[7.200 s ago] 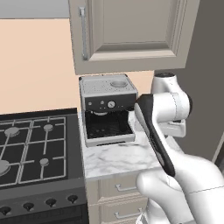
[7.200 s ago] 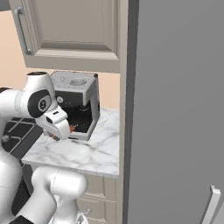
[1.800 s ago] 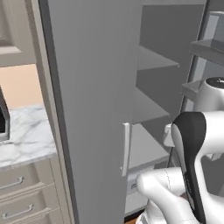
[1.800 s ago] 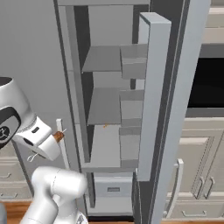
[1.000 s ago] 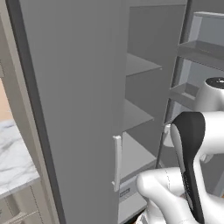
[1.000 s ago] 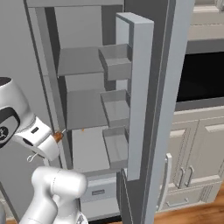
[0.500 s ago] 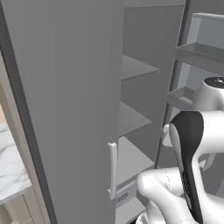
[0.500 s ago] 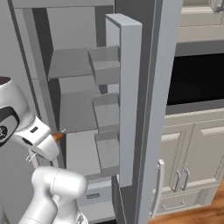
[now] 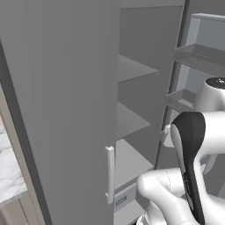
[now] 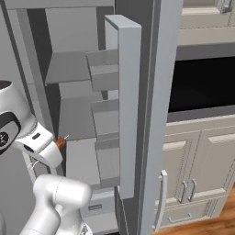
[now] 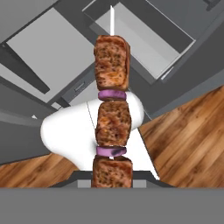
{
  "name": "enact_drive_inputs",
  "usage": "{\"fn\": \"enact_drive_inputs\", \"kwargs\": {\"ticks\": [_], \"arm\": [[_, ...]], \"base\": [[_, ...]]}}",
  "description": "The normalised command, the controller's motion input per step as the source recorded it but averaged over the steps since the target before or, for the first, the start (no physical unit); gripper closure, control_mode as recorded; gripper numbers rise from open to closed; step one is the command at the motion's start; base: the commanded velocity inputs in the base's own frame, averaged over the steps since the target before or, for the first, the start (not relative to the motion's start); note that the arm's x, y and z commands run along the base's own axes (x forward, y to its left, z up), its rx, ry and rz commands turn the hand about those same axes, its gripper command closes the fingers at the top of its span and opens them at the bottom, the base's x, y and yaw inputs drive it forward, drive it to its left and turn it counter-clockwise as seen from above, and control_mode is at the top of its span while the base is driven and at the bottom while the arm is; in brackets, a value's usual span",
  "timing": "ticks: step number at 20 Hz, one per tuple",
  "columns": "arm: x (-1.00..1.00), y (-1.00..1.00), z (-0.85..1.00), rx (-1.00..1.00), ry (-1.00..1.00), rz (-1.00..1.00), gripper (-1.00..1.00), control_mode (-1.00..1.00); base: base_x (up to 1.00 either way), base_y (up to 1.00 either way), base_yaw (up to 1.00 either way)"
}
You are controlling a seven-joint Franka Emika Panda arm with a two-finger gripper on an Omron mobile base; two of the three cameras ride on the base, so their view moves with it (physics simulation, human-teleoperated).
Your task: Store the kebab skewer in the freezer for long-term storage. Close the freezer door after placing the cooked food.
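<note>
One kebab skewer (image 11: pixel 112 113) is on show, and the hand view puts it front and centre: three browned meat chunks on a thin pale stick, with two purple onion slices between them. The lowest chunk sits right at the bottom of that view, and the stick's bare tip points away from the camera. The hand (image 10: pixel 54 148) is clenched on the skewer's middle, though the fingertips themselves are hard to make out, so the exact grip spot is probably at or just under that lowest chunk.

From the right base view, the hand hangs at the left in front of the open freezer (image 10: pixel 69 87), and a small reddish-brown piece of the skewer with a pale tip pokes out of it toward the shelves. The skewer is in the air, outside the compartment and not resting on any shelf.

Inside the freezer, three grey shelves can be counted, stacked one above another, with one drawer below them. The freezer door (image 10: pixel 128 105) stands wide open, edge-on to the right base camera, carrying three grey shelf bins on its inner face. One plain grey door (image 9: pixel 57 101) with a single pale bar handle (image 9: pixel 110 175) stays shut on the left in the left base view. One black-windowed oven (image 10: pixel 202 78) sits to the right, above pale cabinet doors.
</note>
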Motion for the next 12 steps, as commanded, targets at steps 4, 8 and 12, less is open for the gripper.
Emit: {"fn": "enact_drive_inputs", "kwargs": {"ticks": [4,8,12], "arm": [[0.0,0.0,0.0,0.0,0.0,0.0,1.0,1.0],[0.0,0.0,0.0,0.0,0.0,0.0,1.0,1.0],[0.0,0.0,0.0,0.0,0.0,0.0,1.0,1.0]], "base": [[0.45,-0.16,0.0],[0.41,-0.26,0.01],[0.55,-0.25,0.03]]}}
